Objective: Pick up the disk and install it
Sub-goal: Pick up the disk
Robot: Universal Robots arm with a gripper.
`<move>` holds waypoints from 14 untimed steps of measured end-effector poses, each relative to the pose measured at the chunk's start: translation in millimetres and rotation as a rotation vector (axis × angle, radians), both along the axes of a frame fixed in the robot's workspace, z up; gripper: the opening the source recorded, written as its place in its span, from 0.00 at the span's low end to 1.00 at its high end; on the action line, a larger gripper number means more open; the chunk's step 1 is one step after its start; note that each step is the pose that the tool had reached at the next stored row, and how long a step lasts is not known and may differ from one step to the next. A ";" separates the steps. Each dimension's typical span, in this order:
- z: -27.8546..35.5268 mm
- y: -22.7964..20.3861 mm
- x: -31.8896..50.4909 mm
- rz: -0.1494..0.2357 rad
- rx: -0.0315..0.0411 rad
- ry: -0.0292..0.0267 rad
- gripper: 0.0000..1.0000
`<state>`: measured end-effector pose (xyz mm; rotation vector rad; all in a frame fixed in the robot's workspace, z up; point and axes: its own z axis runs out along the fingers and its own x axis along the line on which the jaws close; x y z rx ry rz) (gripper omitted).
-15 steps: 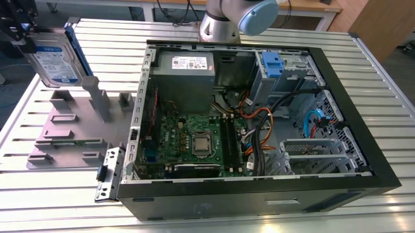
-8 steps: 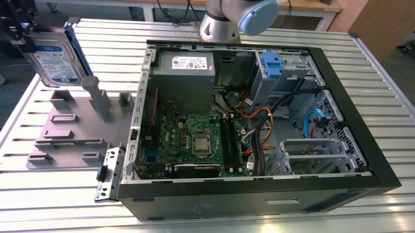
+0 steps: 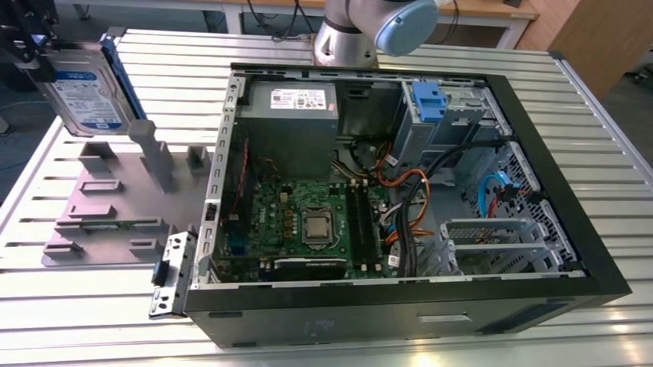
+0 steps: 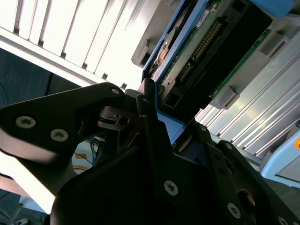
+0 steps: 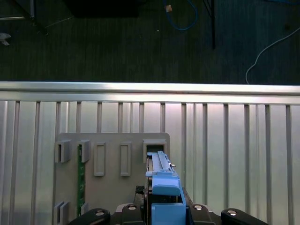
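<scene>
Workcell, with the gripper (image 4: 157, 117) as reference. Its black fingers (image 4: 140, 105) are closed narrowly on the blue carrier edge of the disk (image 3: 90, 95), which hangs upright on edge. The labelled face shows in the exterior view and the green circuit side in the second wrist view.

Directly beneath the gripper lies a grey fixture plate (image 3: 112, 222) with raised rectangular slots. The disk's lower edge is close above one slot (image 5: 154, 149); contact cannot be judged. A thin green board (image 5: 80, 180) stands on edge in another slot, beside the gripper's line.

Plate and gripper sit over a ribbed aluminium table (image 3: 102, 321) of parallel slats. Away from the gripper, toward the exterior view's right, an open computer case (image 3: 408, 310) rests on the same table, exposing the motherboard (image 3: 306, 222) and a grey power supply (image 3: 290, 115). The arm's base (image 3: 352, 34) stands behind the case.

Past the table's edge, below the gripper's level, is a dark floor (image 5: 117, 42) carrying a blue cable (image 5: 180, 14) and a white cable (image 5: 272, 47).
</scene>
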<state>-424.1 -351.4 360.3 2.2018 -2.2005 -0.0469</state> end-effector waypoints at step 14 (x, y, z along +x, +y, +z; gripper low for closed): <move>3.8 0.0 0.0 0.000 0.0000 0.0000 0.37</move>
